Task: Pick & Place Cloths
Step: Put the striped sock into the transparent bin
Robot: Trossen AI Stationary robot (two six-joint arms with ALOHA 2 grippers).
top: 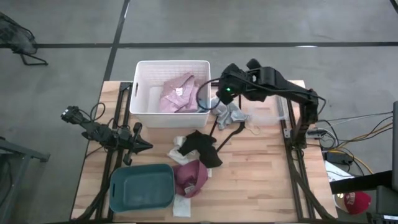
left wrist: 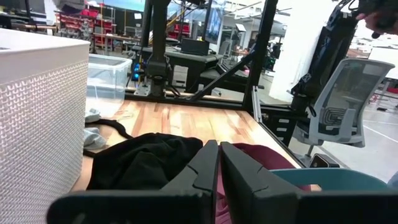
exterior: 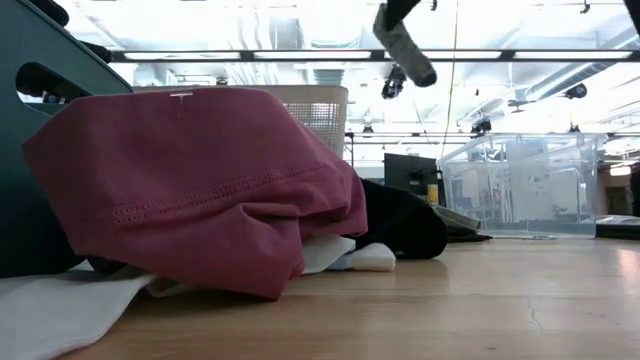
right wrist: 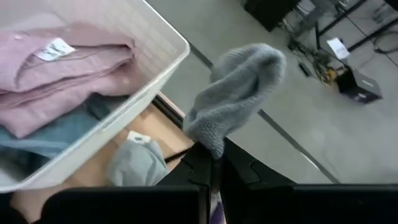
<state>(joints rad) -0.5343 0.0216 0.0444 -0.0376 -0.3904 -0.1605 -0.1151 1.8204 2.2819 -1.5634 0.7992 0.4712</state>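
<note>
The white basket (top: 149, 93) is seen at the table's far side, a pink shirt (top: 177, 93) inside. A maroon piece (top: 189, 177) and black piece (top: 202, 146) are spread mid-table. Beside the basket's right edge, a grey sock (right wrist: 239, 93) is pinched by the right gripper (right wrist: 214, 163). The left gripper (left wrist: 219, 155), fingers together and empty, is held at the left.
</note>
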